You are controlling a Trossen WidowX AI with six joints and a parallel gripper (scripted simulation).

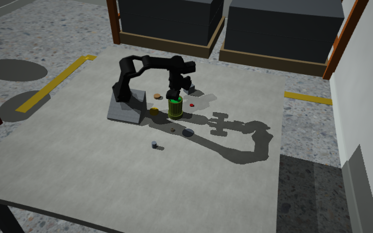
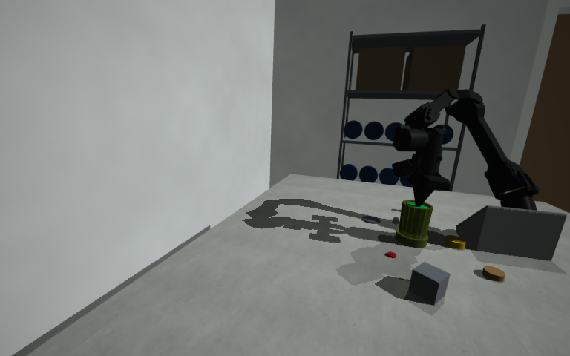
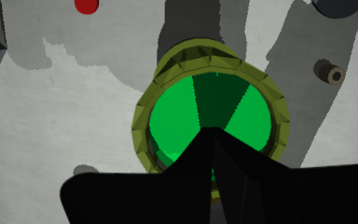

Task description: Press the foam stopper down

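Olive jar stands upright; clenched, empty pincer tips on green foam stopper.

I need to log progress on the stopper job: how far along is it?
Done: the end effector is shut, empty, and lined up over the green foam stopper in the upright olive jar. In hand: its tip meets the foam inside the rim, so the press is under way. Left: lift off and check that the foam's top springs back level with the rim; that cannot be judged yet.
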